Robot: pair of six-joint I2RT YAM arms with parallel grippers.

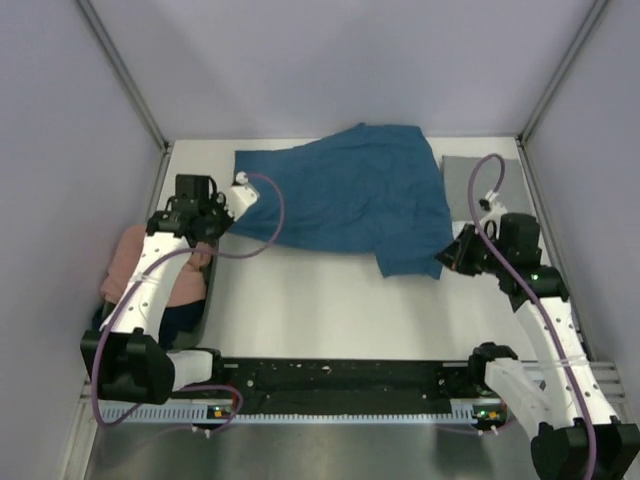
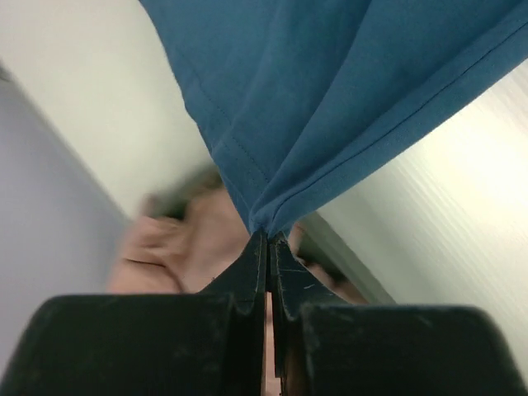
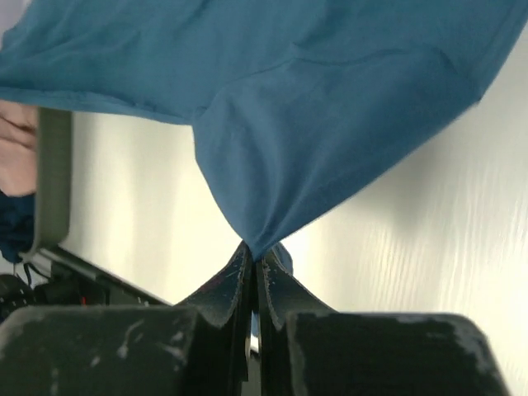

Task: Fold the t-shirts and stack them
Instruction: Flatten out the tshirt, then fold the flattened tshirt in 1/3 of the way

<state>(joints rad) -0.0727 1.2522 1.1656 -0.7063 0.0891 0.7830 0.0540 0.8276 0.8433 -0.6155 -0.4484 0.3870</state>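
Two robot arms are holding a teal shirt [image 1: 350, 195] between them over a white tabletop [image 1: 330, 310]. The left hand [image 1: 226, 224] is gripping the shirt's left edge, its jaws pressed tight on a small gather of hemmed cloth that is fanning out from the pinch in taut folds. The right hand [image 1: 447, 258] is clamping the shirt's near right corner in the same way, jaws closed on a point of fabric, with the cloth spreading wide from that grip. Between the two hands the shirt is held up in the air over the back half of the tabletop, its far edge reaching close to the rear wall. A grey shirt [image 1: 465, 185] is lying flat at the far right of the tabletop, its left side partly hidden by the teal one. To the left, beside the left arm, a pink shirt [image 1: 130, 262] is sitting bunched in a bin [image 1: 205, 290], and a navy shirt [image 1: 180, 320] is showing just below it, partly hidden by the arm.
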